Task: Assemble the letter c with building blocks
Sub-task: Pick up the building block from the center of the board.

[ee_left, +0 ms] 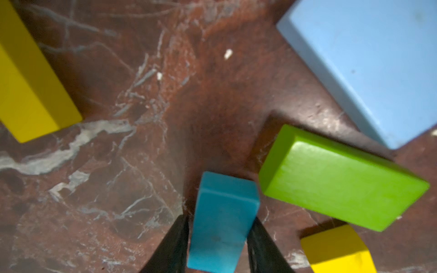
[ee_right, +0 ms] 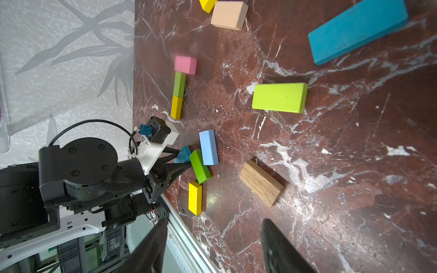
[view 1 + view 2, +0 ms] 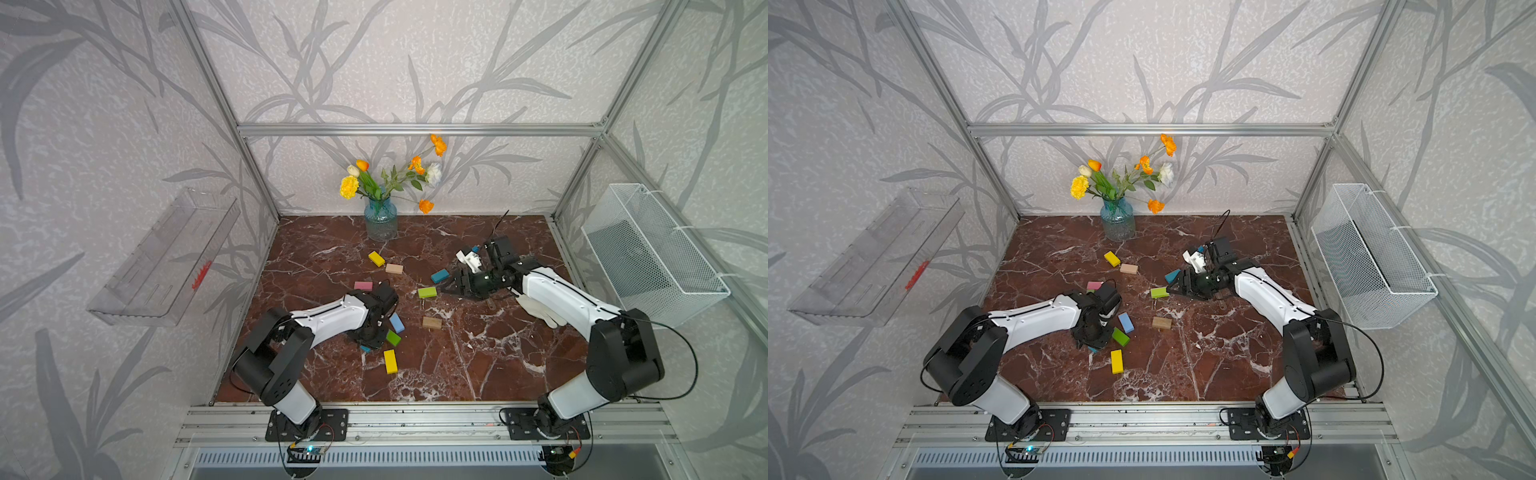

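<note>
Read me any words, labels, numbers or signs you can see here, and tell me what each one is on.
No text here can be read.
Red mark on the clear wall shelf: too blurred to read.
White labels on the grey crate: too small to read.
Building blocks: plain, no print.

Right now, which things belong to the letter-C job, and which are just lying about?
Job: small teal wooden block in the left gripper; loose yellow block, lime green block, pink block, tan block.
Lying about: blue glass flower vase; white wire basket.
</note>
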